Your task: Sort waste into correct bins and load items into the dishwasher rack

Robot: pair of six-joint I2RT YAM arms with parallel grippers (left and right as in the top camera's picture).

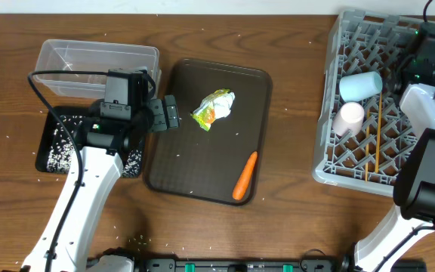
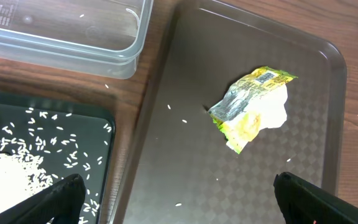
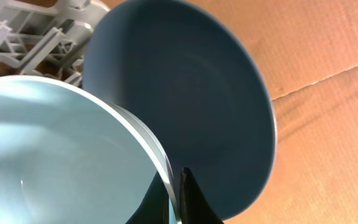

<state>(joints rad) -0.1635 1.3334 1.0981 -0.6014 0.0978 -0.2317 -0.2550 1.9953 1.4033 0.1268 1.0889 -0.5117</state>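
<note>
The crumpled wrapper and the orange carrot lie on the dark brown serving tray. My left gripper is open and empty over that tray's left edge, left of the wrapper. The clear tub and the black tray with rice grains are beside it. The grey rack holds the light blue cup, pink cup and chopsticks. My right gripper is shut on the bowl's rim, next to the blue plate. The brown scrap is out of view.
My right arm covers the rack's right side in the overhead view. Rice grains are scattered on the wooden table and the serving tray. A brown cardboard surface shows behind the plate.
</note>
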